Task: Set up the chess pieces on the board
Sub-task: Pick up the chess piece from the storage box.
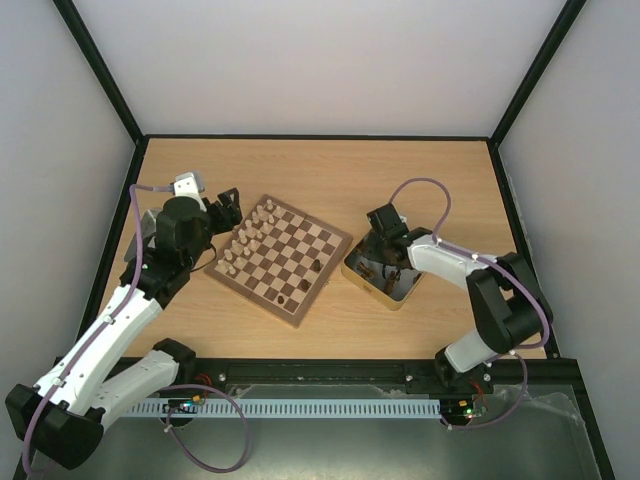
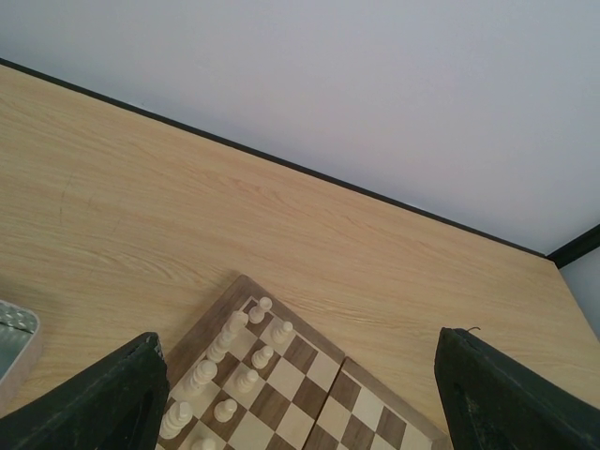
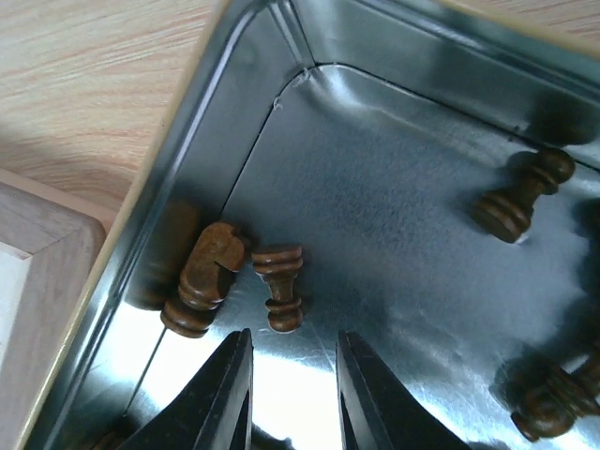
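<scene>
The board [image 1: 262, 300] lies at mid-table, turned diagonally. Pale chess pieces [image 1: 245, 235] stand in two rows along its left side, and a few dark pieces [image 1: 302, 284] stand toward its front corner. My left gripper [image 1: 228, 205] hovers open by the board's left corner; the left wrist view shows pale pieces [image 2: 246, 380] between its wide-spread jaws [image 2: 298, 342]. My right gripper [image 3: 293, 336] is down inside the metal tin [image 3: 216, 122], open by a narrow gap with nothing between the fingers. A dark turned piece [image 3: 279, 281] lies just past its tips, beside a dark knight [image 3: 204, 281].
More dark pieces lie in the tin, one at the upper right [image 3: 520, 199] and one at the lower right [image 3: 553, 398]. The tin [image 1: 352, 270] sits right of the board, almost touching it. A grey tray corner [image 2: 14, 337] shows at the left. Black frame posts border the table.
</scene>
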`<state>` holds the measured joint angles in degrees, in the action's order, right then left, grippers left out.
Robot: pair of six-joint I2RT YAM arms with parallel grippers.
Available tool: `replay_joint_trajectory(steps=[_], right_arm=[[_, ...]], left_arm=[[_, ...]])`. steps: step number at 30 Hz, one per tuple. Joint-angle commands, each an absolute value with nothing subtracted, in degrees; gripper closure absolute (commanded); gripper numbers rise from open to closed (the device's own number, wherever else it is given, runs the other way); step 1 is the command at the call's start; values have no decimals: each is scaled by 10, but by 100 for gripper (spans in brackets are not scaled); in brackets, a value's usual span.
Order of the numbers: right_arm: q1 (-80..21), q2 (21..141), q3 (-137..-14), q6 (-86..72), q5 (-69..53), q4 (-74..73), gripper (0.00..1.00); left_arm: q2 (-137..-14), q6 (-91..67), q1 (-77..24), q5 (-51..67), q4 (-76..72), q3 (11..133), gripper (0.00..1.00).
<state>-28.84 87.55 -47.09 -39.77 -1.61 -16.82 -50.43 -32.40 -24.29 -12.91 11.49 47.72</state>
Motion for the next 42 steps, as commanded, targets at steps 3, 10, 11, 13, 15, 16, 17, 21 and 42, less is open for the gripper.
replay_joint_trajectory(steps=[3, 10, 11, 13, 15, 16, 17, 21, 42], right_arm=[[-285, 906, -497, -351, -13, -154, 76], [-286, 944, -509, -337, -11, -151, 76], [-286, 949, -511, -337, -5, -153, 76], [-286, 953, -514, -336, 1, -153, 78], [-286, 957, -514, -333, 6, -152, 81], [-286, 959, -514, -331, 7, -152, 82], [-286, 962, -515, -328, 9, -152, 84], [-286, 971, -517, -321, 17, -149, 84], [-286, 808, -498, -290, -51, -149, 96]], left_arm=[[-508, -317, -239, -123, 106, 494, 21], [-511, -316, -239, -121, 105, 497, 21], [-512, -315, -239, -121, 105, 497, 21], [-511, -314, -239, -121, 105, 497, 21], [-512, -314, -239, -121, 105, 497, 21], [-511, -314, -239, -121, 105, 497, 21], [-512, -314, -239, -120, 105, 497, 21], [-513, -311, -239, -115, 105, 497, 21], [-588, -325, -239, 88, 80, 515, 19]])
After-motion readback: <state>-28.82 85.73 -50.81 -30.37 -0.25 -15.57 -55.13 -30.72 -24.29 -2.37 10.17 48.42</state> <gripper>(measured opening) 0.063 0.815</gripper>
